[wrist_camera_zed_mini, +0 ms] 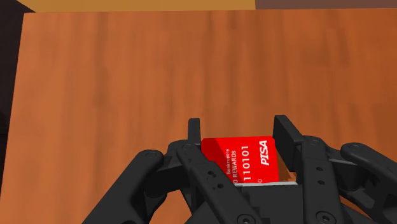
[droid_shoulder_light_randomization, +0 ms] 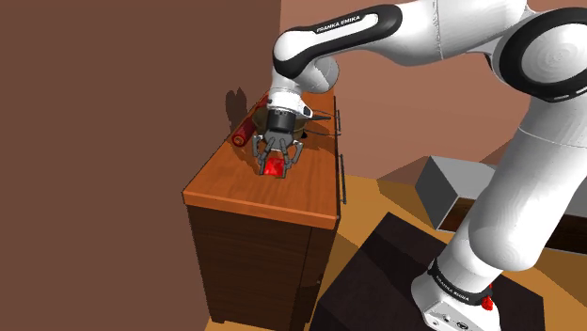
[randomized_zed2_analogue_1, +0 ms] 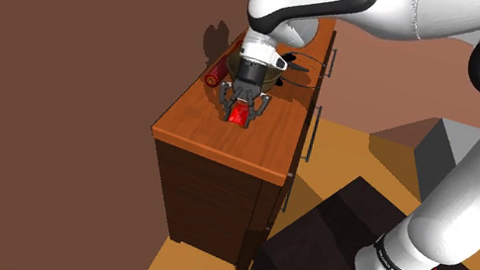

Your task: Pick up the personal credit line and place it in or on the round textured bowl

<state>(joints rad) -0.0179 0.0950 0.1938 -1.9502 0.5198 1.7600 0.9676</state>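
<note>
My black two-finger pincer (wrist_camera_zed_mini: pixel 238 129) is clamped on the red credit card with white lettering (wrist_camera_zed_mini: pixel 245 159), one finger against each side edge. It sits low over the middle of the brown wooden cabinet top (droid_shoulder_light_randomization: pixel 226 179), near a red cylinder (droid_shoulder_light_randomization: pixel 243 132).

Wooden cabinet (droid_shoulder_light_randomization: pixel 282 193), reddish-brown top, darker front and side, slim handles on the side panel. On its top, in the shoulder view: one dark red cylinder (droid_shoulder_light_randomization: pixel 244 132) lying on its side at 11 o'clock near the wall; one dark round bowl (randomized_zed2_analogue_1: pixel 297 68), partly hidden, at 1 o'clock.
</note>
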